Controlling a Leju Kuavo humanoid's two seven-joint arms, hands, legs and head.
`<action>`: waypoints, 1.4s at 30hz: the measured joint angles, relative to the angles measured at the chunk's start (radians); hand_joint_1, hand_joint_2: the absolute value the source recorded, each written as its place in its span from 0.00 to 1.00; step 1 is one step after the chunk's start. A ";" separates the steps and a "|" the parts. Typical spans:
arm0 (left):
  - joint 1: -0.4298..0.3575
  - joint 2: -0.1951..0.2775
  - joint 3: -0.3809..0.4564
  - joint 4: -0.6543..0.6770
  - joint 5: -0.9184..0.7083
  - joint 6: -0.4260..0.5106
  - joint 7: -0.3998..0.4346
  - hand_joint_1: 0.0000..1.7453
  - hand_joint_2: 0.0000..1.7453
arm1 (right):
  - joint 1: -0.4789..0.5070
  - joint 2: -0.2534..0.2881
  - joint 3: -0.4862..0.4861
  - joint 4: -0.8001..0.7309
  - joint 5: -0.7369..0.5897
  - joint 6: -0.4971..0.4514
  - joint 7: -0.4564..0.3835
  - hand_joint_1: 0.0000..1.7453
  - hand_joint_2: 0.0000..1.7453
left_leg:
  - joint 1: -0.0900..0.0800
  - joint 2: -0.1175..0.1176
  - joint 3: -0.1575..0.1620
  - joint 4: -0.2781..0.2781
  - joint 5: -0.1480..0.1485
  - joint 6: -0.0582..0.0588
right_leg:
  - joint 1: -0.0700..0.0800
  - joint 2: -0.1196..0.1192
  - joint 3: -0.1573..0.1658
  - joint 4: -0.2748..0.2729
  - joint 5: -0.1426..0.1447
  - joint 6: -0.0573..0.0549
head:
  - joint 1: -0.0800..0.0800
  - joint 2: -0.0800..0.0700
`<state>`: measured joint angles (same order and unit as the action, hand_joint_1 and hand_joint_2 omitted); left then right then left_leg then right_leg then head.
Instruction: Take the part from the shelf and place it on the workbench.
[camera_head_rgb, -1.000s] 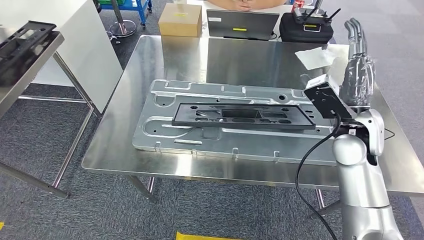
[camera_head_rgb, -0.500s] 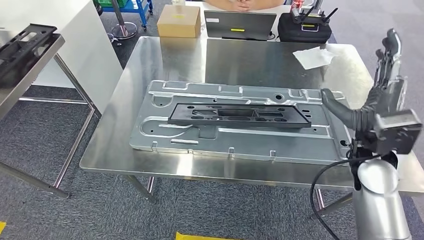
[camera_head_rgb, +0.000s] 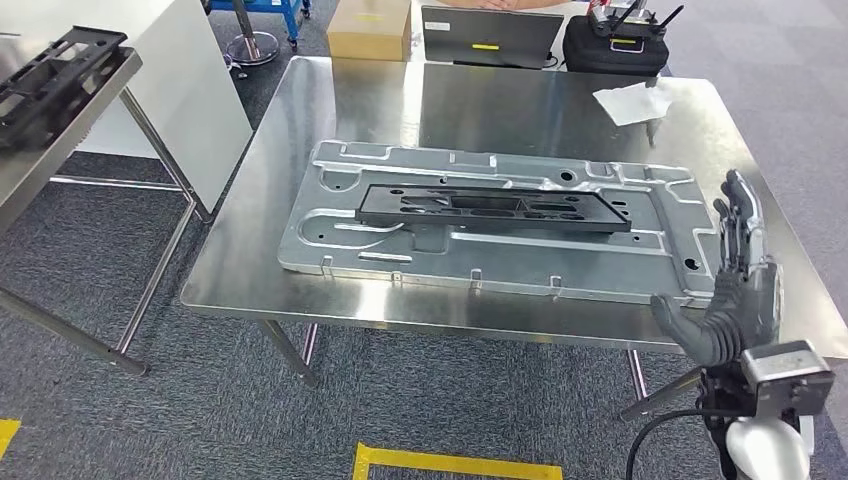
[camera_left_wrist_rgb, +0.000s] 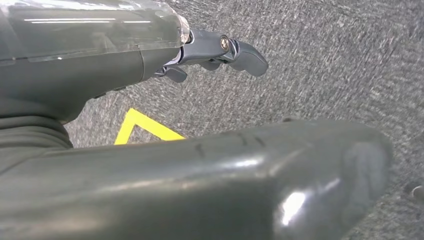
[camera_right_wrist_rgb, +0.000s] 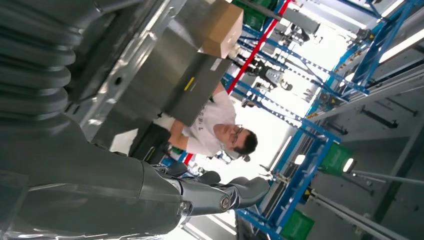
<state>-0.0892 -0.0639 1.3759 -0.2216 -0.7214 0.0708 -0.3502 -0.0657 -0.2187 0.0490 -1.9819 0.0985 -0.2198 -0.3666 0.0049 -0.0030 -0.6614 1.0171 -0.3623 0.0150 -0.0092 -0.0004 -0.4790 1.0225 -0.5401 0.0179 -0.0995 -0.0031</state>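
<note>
A long black part (camera_head_rgb: 495, 208) lies flat on a silver stamped plate (camera_head_rgb: 500, 262) in the middle of the steel workbench (camera_head_rgb: 330, 110). My right hand (camera_head_rgb: 735, 290) hovers off the bench's front right corner, fingers spread and pointing up, holding nothing and well apart from the part. In the right wrist view the same hand (camera_right_wrist_rgb: 100, 190) is empty too, fingers extended. My left hand (camera_left_wrist_rgb: 200, 165) hangs over grey carpet with its fingers (camera_left_wrist_rgb: 220, 50) stretched out and nothing in them. At the far left a shelf (camera_head_rgb: 70, 130) carries more black parts (camera_head_rgb: 50, 80).
At the bench's far edge stand a cardboard box (camera_head_rgb: 368, 28), a grey laptop (camera_head_rgb: 490, 35) and a black case (camera_head_rgb: 615, 45); a white sheet (camera_head_rgb: 632, 100) lies near them. A person (camera_right_wrist_rgb: 215, 130) sits behind the bench. A white panel (camera_head_rgb: 190, 70) stands left, yellow floor tape (camera_head_rgb: 455, 462) in front.
My right arm has moved from beside the part's right end to the bench's front right corner, its hand empty throughout. The camera view shifted slightly; the part stays on the plate.
</note>
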 joint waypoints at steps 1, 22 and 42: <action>0.001 -0.001 -0.001 0.000 -0.005 -0.002 -0.001 0.00 0.00 | 0.033 0.002 -0.018 -0.018 0.007 -0.004 -0.011 0.00 0.00 | 0.000 -0.002 0.000 -0.002 0.008 -0.006 | 0.003 0.000 0.012 -0.022 -0.001 -0.005 | 0.000 0.000; -0.004 -0.007 -0.061 0.000 -0.088 -0.028 0.000 0.00 0.00 | 0.492 0.438 -0.615 -0.271 0.154 0.256 -0.210 0.00 0.00 | 0.000 0.022 0.166 -0.037 -0.118 0.012 | -0.004 -0.026 -0.179 0.101 0.018 0.010 | 0.000 0.000; 0.001 -0.030 -0.050 0.000 -0.076 0.066 0.014 0.00 0.00 | 0.107 0.390 -0.911 1.263 0.610 0.006 -0.059 0.00 0.00 | 0.018 0.001 -0.033 0.275 -0.106 -0.062 | 0.002 -0.059 -0.037 -0.073 0.083 -0.040 | -0.001 0.000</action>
<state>-0.0884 -0.0935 1.3254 -0.2213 -0.7979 0.1368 -0.3359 0.0412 0.1716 -0.8623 -0.7189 0.7086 -0.2136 -0.4251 0.0225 -0.0024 -0.6940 1.2918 -0.4685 -0.0467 -0.0068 -0.0598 -0.5159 0.9497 -0.4572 -0.0224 -0.1008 -0.0031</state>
